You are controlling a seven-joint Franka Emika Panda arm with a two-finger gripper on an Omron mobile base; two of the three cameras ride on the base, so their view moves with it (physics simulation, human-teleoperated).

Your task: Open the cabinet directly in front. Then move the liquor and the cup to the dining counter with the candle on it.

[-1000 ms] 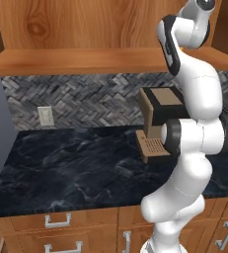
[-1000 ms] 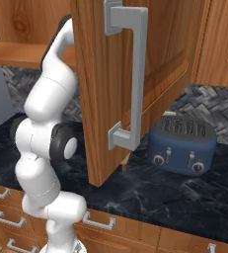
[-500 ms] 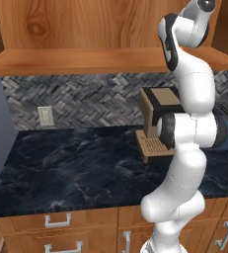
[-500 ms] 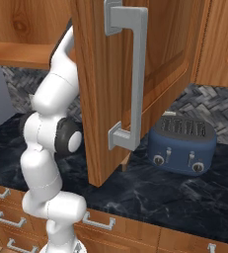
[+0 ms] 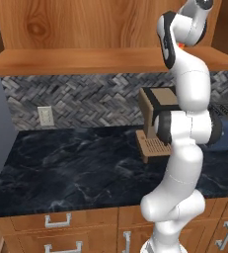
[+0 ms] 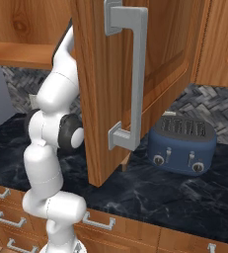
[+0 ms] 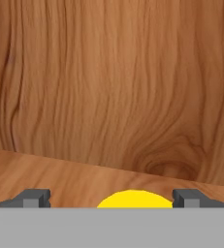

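The cabinet's (image 5: 86,62) brown wood door (image 6: 93,74) stands swung open, its long silver handle (image 6: 135,79) toward the right base camera. My arm (image 5: 184,99) reaches up into the cabinet above the lower shelf. In the hand view, the cabinet's back wall (image 7: 111,87) and shelf floor lie close ahead. The rounded top of the yellow cup (image 7: 133,199) shows at the bottom edge. My gripper (image 7: 111,198) is open, its dark fingertips (image 7: 36,197) standing wide on either side of the cup without touching it. The liquor is out of view.
Below the cabinet runs a black marble counter (image 5: 61,168) with a herringbone backsplash. A blue toaster (image 6: 182,143) stands to the right of the open door. A brown coffee machine (image 5: 157,123) stands behind the arm's elbow. Drawers with short silver handles (image 6: 98,222) run under the counter.
The arm's elbow has shifted slightly as the hand stretches a little further into the cabinet. The door has not moved and the gripper has stayed open.
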